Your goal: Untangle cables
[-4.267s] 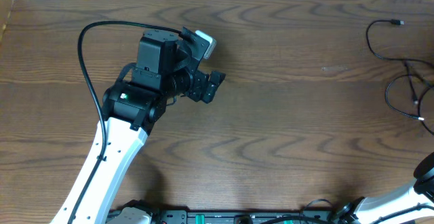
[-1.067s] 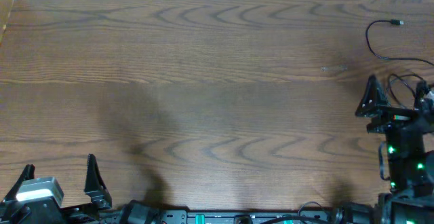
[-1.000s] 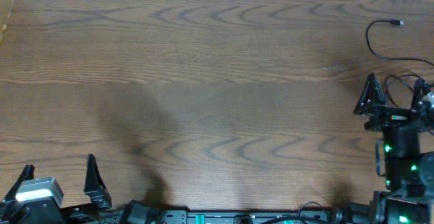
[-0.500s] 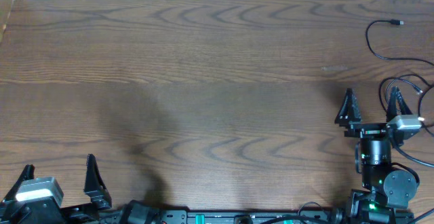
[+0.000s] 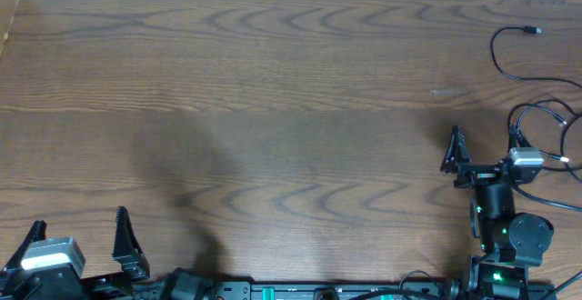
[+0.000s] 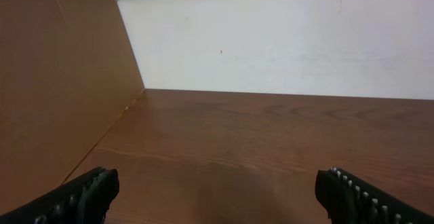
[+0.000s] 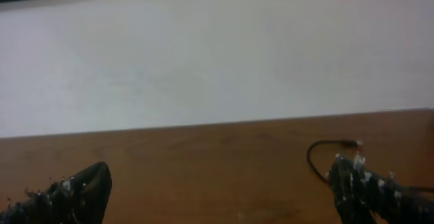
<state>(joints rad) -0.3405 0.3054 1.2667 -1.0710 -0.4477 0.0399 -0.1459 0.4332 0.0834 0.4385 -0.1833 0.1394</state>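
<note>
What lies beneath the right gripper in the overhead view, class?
Bare table shows between the open right gripper's fingers. Black cables loop beside one finger; whether any runs under the gripper body is hidden.

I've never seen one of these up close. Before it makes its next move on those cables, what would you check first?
1. Right gripper open: ok.
2. Nothing between its fingers: ok.
3. Cables in sight: ok, thin black loops at the right edge of the table.
4. Right gripper centred over a cable: not ok, most loops lie to its right.
5. Left gripper open, empty, far from the cables: ok.
6. Where the tangle sits: ok, by the right gripper, though some cable runs off the overhead picture.
</note>
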